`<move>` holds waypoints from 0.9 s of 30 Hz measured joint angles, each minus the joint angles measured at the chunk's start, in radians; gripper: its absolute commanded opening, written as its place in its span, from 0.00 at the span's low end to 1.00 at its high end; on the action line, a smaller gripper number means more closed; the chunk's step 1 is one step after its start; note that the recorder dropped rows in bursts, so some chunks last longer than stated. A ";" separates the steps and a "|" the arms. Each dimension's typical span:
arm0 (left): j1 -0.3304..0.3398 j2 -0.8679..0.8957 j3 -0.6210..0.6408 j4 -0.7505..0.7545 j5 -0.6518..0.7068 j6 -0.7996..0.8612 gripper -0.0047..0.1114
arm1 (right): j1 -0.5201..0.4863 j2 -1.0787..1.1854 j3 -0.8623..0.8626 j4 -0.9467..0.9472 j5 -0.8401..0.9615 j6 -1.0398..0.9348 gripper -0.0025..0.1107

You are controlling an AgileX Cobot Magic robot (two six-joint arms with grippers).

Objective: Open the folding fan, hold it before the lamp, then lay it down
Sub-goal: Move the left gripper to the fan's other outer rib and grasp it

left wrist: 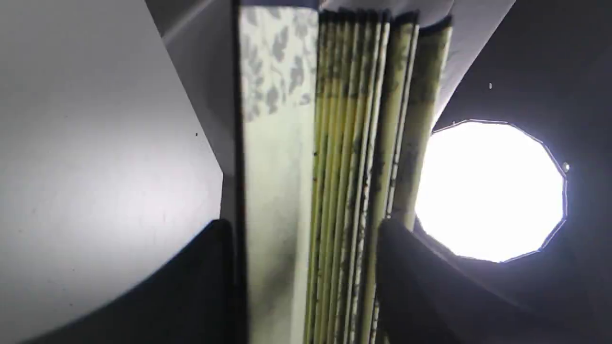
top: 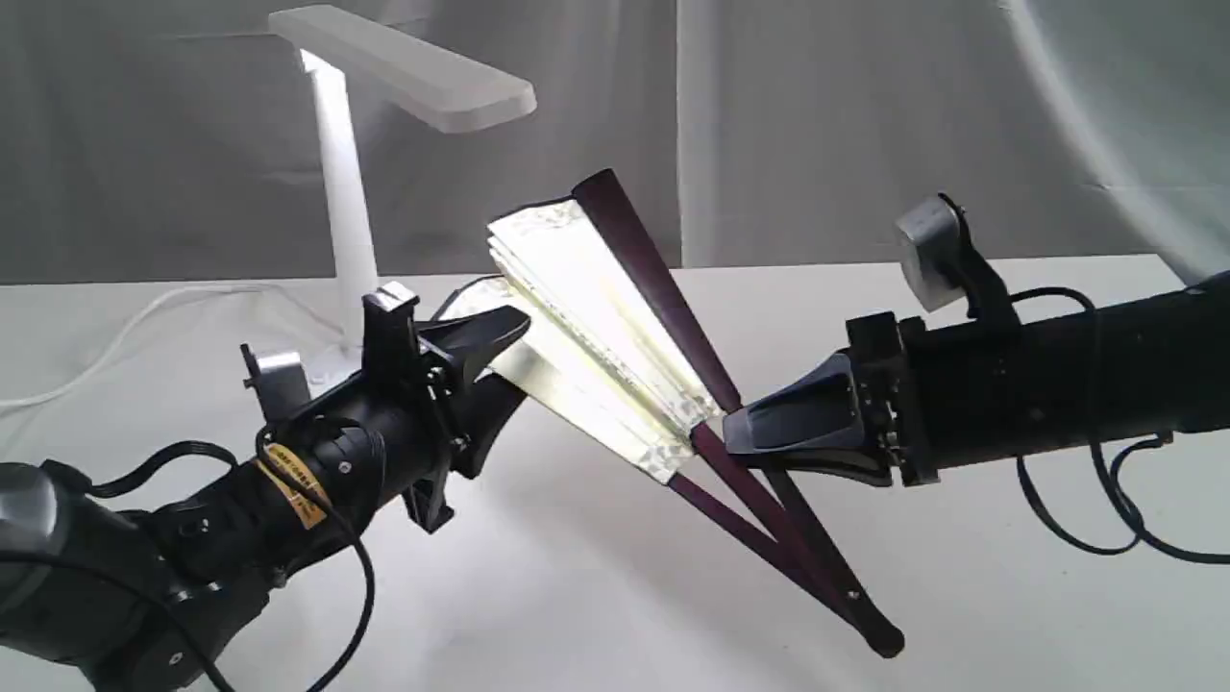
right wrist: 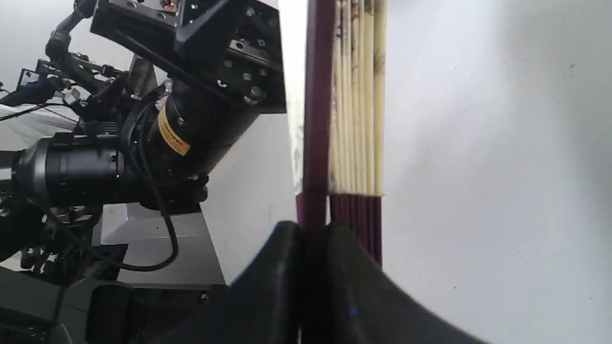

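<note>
The folding fan is partly open and slants above the table, its pivot end low at the front right. Cream pleats fan out between two dark maroon guards. My left gripper is part open around the lower-left edge of the paper leaf. In its wrist view the pleat stack sits between the dark fingers. My right gripper is shut on the upper maroon guard, just below the paper. The white lamp stands behind the left gripper, its bar head lit above the fan.
The lamp's stem and white cord are at the back left on the white table. Grey curtains hang behind. A bright round light patch shows beside the fan. The left arm fills part of the right wrist view.
</note>
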 measured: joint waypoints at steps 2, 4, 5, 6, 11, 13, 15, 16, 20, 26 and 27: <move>0.000 0.000 -0.002 0.000 0.000 0.000 0.49 | 0.000 0.000 0.000 0.000 0.000 0.002 0.02; 0.000 0.000 -0.002 0.000 0.000 0.000 0.50 | 0.000 0.000 0.000 0.000 0.000 0.004 0.02; 0.000 0.000 -0.002 0.000 0.000 0.000 0.50 | 0.000 0.000 0.000 0.000 0.000 0.004 0.02; 0.000 0.000 -0.002 0.000 0.000 0.000 0.50 | 0.000 0.000 0.000 0.000 0.000 0.004 0.02; 0.000 0.000 -0.002 0.000 0.000 0.000 0.50 | 0.004 0.000 0.000 0.002 0.000 0.004 0.02; 0.000 0.000 -0.002 0.000 0.000 0.000 0.50 | 0.009 0.000 0.000 0.004 0.000 0.004 0.02; 0.000 0.000 -0.002 0.000 0.000 0.000 0.50 | 0.018 0.000 0.000 0.004 0.000 0.004 0.02; 0.000 0.000 -0.002 0.000 0.000 0.000 0.50 | 0.020 0.000 0.000 0.004 0.000 0.004 0.02; 0.000 0.000 -0.002 0.000 0.000 0.000 0.45 | 0.030 0.000 0.000 0.008 0.000 0.004 0.02; 0.000 0.000 -0.002 0.004 0.000 0.000 0.20 | 0.030 0.000 0.000 0.009 0.000 0.004 0.02; 0.000 0.000 -0.002 0.004 0.000 0.000 0.16 | 0.030 0.000 0.000 0.010 0.000 0.004 0.02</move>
